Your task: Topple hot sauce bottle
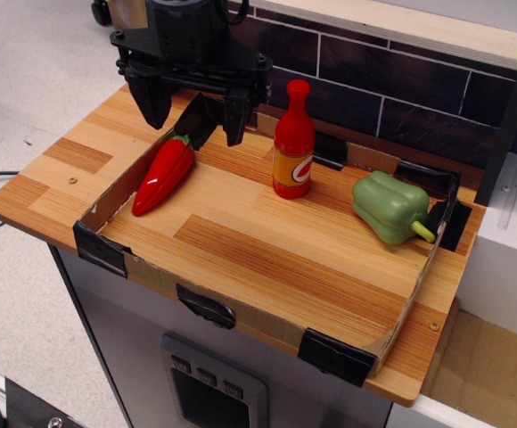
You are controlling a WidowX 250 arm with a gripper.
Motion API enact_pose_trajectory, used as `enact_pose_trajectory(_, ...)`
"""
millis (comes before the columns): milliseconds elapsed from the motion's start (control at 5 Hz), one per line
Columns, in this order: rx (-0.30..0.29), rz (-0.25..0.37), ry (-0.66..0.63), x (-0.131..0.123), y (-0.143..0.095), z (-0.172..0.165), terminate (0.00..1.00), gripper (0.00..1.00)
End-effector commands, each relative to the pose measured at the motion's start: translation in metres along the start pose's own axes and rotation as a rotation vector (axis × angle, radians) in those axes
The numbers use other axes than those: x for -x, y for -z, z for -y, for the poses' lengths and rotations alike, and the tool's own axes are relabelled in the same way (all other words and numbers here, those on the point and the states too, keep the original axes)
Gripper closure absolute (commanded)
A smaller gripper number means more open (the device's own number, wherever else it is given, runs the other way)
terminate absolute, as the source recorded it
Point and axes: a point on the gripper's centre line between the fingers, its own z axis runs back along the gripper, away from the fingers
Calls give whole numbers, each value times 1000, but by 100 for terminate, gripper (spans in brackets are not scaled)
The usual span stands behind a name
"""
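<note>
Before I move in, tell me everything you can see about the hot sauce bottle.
The small glossy red plastic hot sauce bottle has a narrow neck, round red cap and orange label with a white-red swoosh. It stands upright, cap on, on the wooden board, inside the low cardboard rim near its back edge. Nothing touches it but the board.

Red chili pepper (163, 176), green bell pepper (390, 206)

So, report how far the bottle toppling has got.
Nothing looks done: the hot sauce bottle stands upright in the cardboard tray. In hand: the gripper hangs open over the tray's back left corner, above the chili pepper, holding nothing. Left: reach the bottle and knock it over.
</note>
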Motion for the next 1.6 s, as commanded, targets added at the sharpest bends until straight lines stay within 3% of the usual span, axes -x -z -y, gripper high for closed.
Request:
enact_pose_trajectory(0,0,0,0,0,0,0,0,0)
enact_pose_trajectory(200,22,7,-4,-21,1,14,0,0)
enact_pose_trajectory(400,31,74,27,-38,3,30,0,0)
enact_pose_trajectory(800,146,102,141,-59,2,55,0,0)
enact_pose_trajectory(1000,125,141,123,-73,3,63,0,0)
enact_pose_trajectory(1200,60,154,112,-74,10,59,0,0)
enact_pose_trajectory(1400,-9,148,121,-73,18,63,0,100)
